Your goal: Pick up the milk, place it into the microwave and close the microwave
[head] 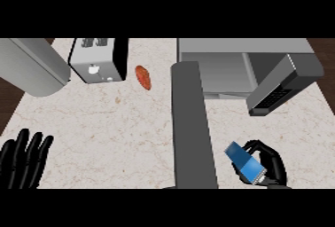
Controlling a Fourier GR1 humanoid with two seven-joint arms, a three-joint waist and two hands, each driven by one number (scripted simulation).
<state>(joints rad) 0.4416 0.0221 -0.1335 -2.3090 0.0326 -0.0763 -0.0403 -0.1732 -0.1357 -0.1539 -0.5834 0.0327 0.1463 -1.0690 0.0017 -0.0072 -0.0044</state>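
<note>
Right hand (270,165), near right: fingers curled round the milk (244,162), a blue carton, tilted. It looks lifted off the desk (118,128), though contact underneath cannot be made out. The hold from the right side probably leaves the carton's left face free to go into the opening first.

Grey slab, most likely the microwave's open door, runs up the middle of the view from the near edge toward the far side; it hides a strip of desk.

Microwave (235,66), far right: its door (282,86) swung open on the left, toward the near edge, cavity exposed, well apart from the carton. Carrying step seems barely begun; door closing is yet to come.

Left hand (25,159), near left edge: fingers straight, resting, holding nothing.

Far left: toaster (98,60), a reddish food item (142,77) beside it, a large grey object (33,66) cut off by the edge, unidentifiable.
</note>
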